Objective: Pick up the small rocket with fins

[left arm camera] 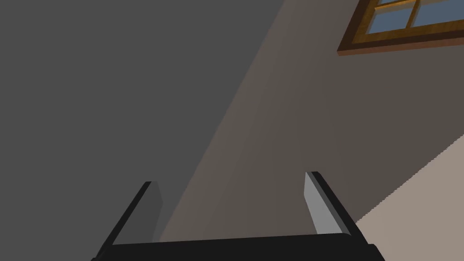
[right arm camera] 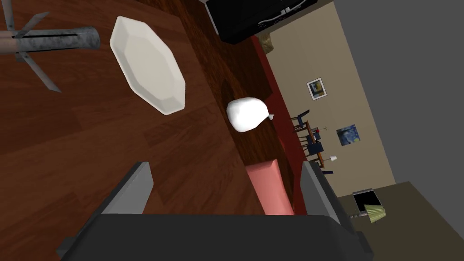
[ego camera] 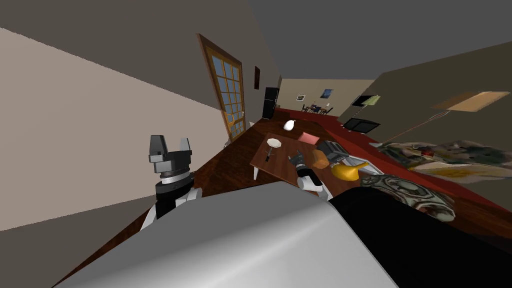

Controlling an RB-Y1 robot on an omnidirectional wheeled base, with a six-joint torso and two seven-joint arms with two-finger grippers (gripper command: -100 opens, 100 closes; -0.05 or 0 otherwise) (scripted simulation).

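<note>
The small rocket (right arm camera: pixel 50 40) is a dull grey tube with thin fins, lying flat on the dark wooden table (right arm camera: pixel 81 149). In the head view it is a thin dark shape (ego camera: pixel 268 155) just in front of a white plate (ego camera: pixel 273 142). My right gripper (right arm camera: pixel 226 190) hovers open over bare table, with nothing between its fingers. The rocket lies off to one side beyond its left finger (right arm camera: pixel 136 190), past the plate (right arm camera: pixel 147 63). In the head view that gripper (ego camera: pixel 297 157) is right of the rocket. My left gripper (ego camera: pixel 171 145) is raised by the wall, open (left arm camera: pixel 233 206) and empty.
A white bag-like lump lies on the floor beyond the table. Also on the table are a flat pink block (right arm camera: pixel 269 188), an orange object (ego camera: pixel 320 159), a grey boxy appliance (ego camera: pixel 332 150) and a yellow gourd shape (ego camera: pixel 347 171). A patterned sofa (ego camera: pixel 415 192) stands on the right.
</note>
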